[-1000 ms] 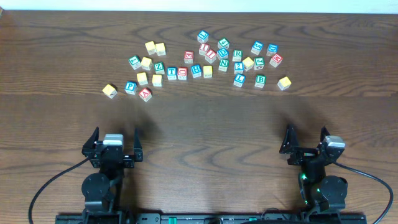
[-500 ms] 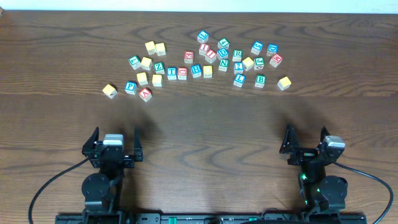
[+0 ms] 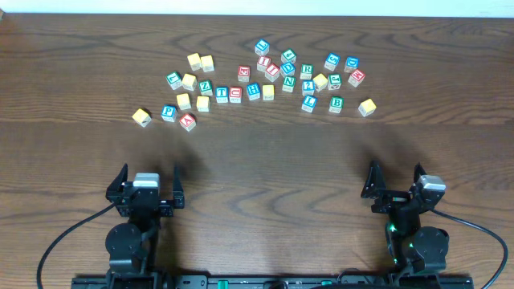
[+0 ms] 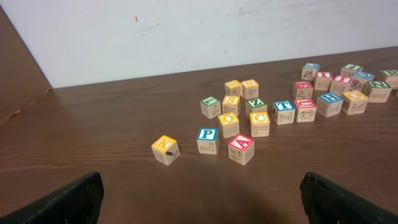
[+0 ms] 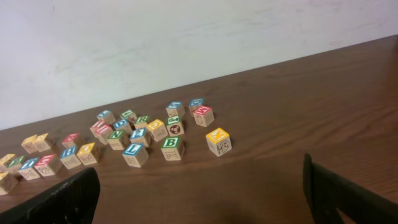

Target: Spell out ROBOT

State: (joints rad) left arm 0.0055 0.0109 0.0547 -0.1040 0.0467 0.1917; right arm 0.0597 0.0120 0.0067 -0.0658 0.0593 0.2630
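Sitting low at the near edge of the table [image 3: 257, 160], both arms are folded back, wrists level, fingers aimed at the far scatter of cubes. Left gripper [image 3: 148, 178]: jaws spread wide, holding nothing. Right gripper [image 3: 394, 181]: likewise spread, empty. All cubes lie well apart from both. Green-bordered R [image 3: 306, 71] sits inside the right cluster, green-bordered B [image 3: 336, 103] on its near side. Blue-bordered T [image 3: 222, 94] touches a red-bordered U [image 3: 235, 94] mid-row. One yellow-faced cube [image 3: 142, 117] lies alone far left, another yellow-faced cube [image 3: 367, 107] alone far right.
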